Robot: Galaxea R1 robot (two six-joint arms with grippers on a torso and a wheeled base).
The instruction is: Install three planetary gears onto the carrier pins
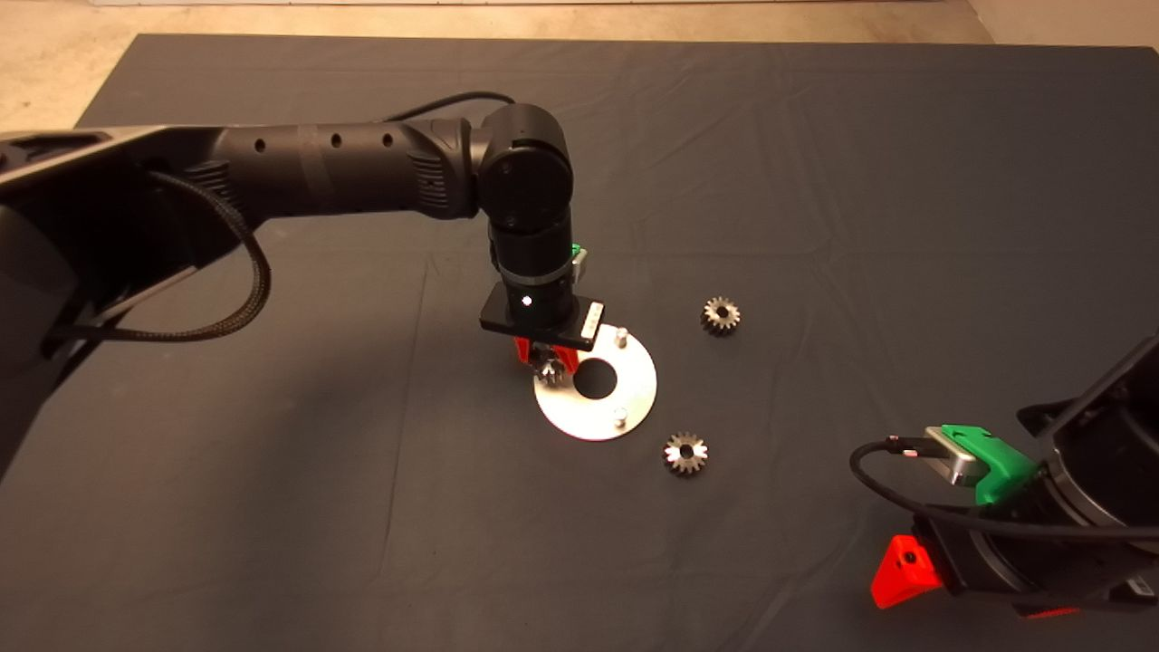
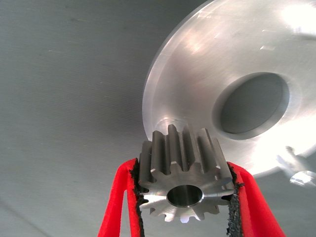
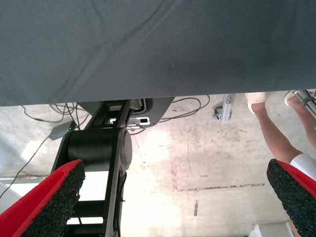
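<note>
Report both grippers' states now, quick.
Left gripper: shut on a gear, over the disc's edge.
Right gripper: open, empty, parked at the mat's lower right.

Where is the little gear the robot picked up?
In the head view, the gear sits clamped in the left gripper, over the silver disc's left edge.
</note>
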